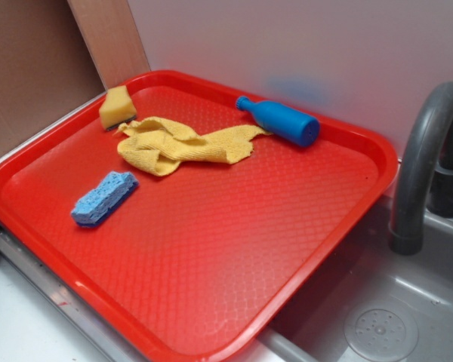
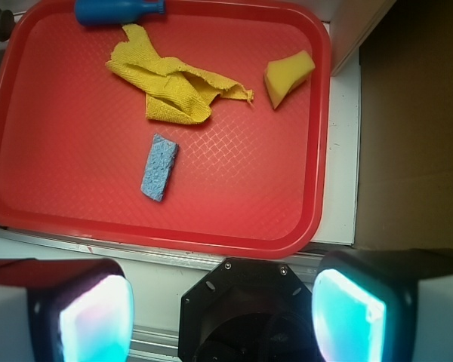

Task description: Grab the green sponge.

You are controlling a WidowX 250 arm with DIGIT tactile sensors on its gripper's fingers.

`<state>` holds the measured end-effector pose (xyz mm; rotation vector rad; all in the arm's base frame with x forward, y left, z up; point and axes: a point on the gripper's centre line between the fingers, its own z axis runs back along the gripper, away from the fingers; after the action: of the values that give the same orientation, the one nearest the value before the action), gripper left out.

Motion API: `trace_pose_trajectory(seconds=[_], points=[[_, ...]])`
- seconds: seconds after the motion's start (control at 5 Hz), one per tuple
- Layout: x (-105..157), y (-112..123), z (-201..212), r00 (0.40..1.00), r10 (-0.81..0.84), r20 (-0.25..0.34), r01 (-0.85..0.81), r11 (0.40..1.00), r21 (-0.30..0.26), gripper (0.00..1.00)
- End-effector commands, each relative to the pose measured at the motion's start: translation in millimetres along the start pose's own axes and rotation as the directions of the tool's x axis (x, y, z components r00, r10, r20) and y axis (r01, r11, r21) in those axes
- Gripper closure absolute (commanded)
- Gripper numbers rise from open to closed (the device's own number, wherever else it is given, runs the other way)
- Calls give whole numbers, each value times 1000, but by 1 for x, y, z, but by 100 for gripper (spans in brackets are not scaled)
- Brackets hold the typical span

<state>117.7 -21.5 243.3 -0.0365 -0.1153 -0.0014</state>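
Observation:
The green sponge point(image 1: 118, 106) point(image 2: 288, 76) is a small chunky yellow foam block with a dark layer underneath, lying in the far left corner of the red tray point(image 1: 362, 200) point(image 2: 317, 173). In the exterior view the gripper does not show. In the wrist view my gripper point(image 2: 223, 317) hangs high above the tray's near edge, well away from the sponge. Its two glowing pads point(image 2: 98, 320) stand wide apart with nothing between them, so it is open.
A crumpled yellow cloth point(image 1: 177, 145) point(image 2: 170, 84) lies beside the green sponge. A flat blue sponge point(image 1: 104, 197) point(image 2: 159, 167) and a blue bottle point(image 1: 281, 121) point(image 2: 117, 10) also lie on the tray. A grey faucet point(image 1: 423, 166) and sink point(image 1: 377, 324) stand to the right.

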Motion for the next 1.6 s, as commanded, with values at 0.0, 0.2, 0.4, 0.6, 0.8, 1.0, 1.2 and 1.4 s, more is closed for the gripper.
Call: trace_pose_trajectory(seconds=[0.0,0.2,0.4,0.6,0.8,1.0,1.2,1.4], points=[[0,0,0,1000,0,0,0,1000,0,0],[14,1,-3,999,49,1,-49,999,1,0],[36,5,-7,985,171,17,-171,985,14,0],[66,13,-21,929,366,56,-368,929,39,0],[89,27,-42,821,565,79,-568,823,22,0],[105,40,-66,674,733,95,-735,677,-12,0],[119,53,-91,527,842,112,-842,536,-65,0],[137,67,-123,435,890,133,-892,447,-72,0]])
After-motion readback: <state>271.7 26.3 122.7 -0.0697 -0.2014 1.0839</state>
